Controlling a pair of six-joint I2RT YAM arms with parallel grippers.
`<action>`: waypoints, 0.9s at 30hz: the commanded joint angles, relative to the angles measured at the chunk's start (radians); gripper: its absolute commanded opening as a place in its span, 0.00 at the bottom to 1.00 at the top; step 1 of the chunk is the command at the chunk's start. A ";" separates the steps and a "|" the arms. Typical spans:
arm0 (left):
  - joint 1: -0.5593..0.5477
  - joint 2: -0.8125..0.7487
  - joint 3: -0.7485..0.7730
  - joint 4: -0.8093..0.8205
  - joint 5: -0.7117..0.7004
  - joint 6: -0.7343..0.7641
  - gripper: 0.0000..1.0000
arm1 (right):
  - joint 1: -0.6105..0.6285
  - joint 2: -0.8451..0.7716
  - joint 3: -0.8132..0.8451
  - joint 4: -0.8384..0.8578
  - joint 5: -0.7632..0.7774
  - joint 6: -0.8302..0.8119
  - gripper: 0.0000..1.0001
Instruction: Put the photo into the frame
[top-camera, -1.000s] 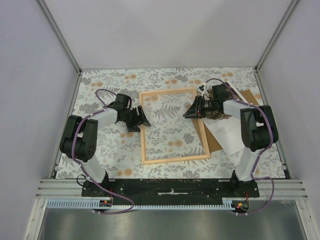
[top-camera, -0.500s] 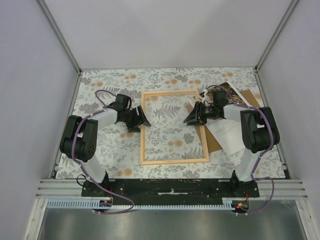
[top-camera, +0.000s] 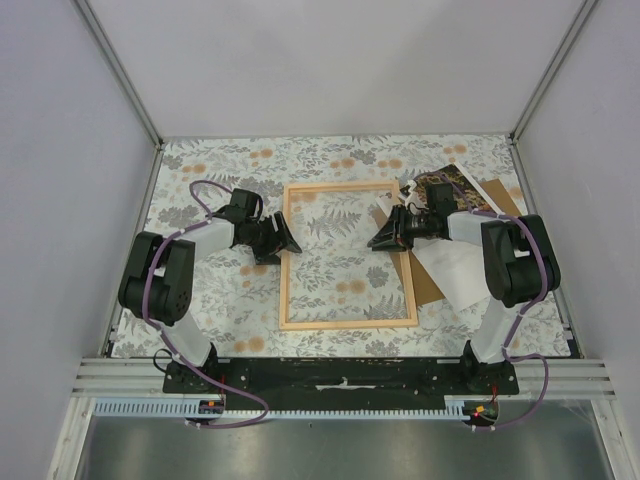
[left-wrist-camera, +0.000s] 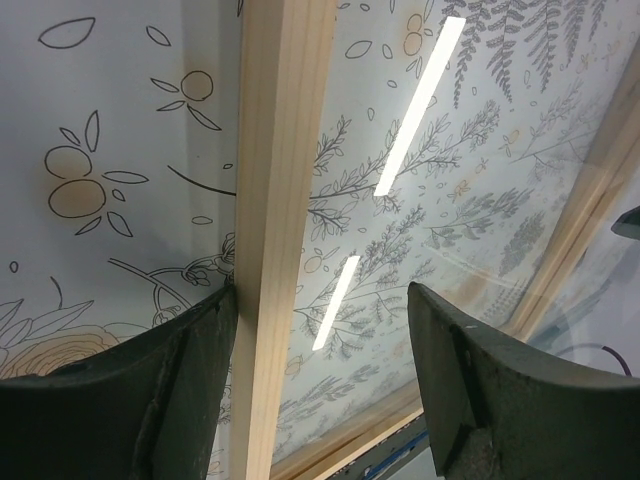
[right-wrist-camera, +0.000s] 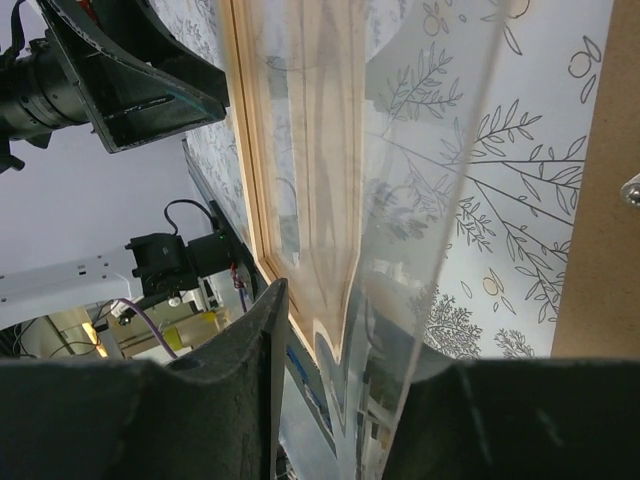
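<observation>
The light wooden frame (top-camera: 283, 290) lies flat in the middle of the table. My left gripper (top-camera: 281, 238) is open and straddles its left rail (left-wrist-camera: 275, 200): one finger touches the rail's outer side, the other stands well inside (left-wrist-camera: 320, 300). My right gripper (top-camera: 386, 236) is open just inside the right rail, with the raised edge of a clear pane (right-wrist-camera: 400, 180) between its jaws (right-wrist-camera: 360, 325). A white sheet (top-camera: 458, 265), perhaps the photo's back, lies right of the frame. A dark printed piece (top-camera: 445, 184) shows behind my right wrist.
A brown backing board (top-camera: 428, 285) lies under the white sheet, against the frame's right rail. The table has a floral cloth (top-camera: 200, 180). Grey walls close in the back and both sides. The arm bases sit on a black bar (top-camera: 340, 375) at the near edge.
The frame has turned slightly and now lies squarer to the table. My right gripper has moved a little nearer and uncovered the dark printed piece. The left gripper has stayed put.
</observation>
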 joint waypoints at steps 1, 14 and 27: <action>-0.008 -0.033 -0.024 0.009 0.005 -0.021 0.75 | 0.006 -0.054 -0.003 0.040 -0.038 0.017 0.36; -0.008 -0.016 -0.019 -0.012 -0.037 -0.018 0.71 | 0.029 -0.074 0.020 -0.080 0.103 -0.061 0.55; -0.006 0.007 0.013 -0.080 -0.115 0.005 0.61 | 0.046 -0.088 0.059 -0.152 0.206 -0.082 0.74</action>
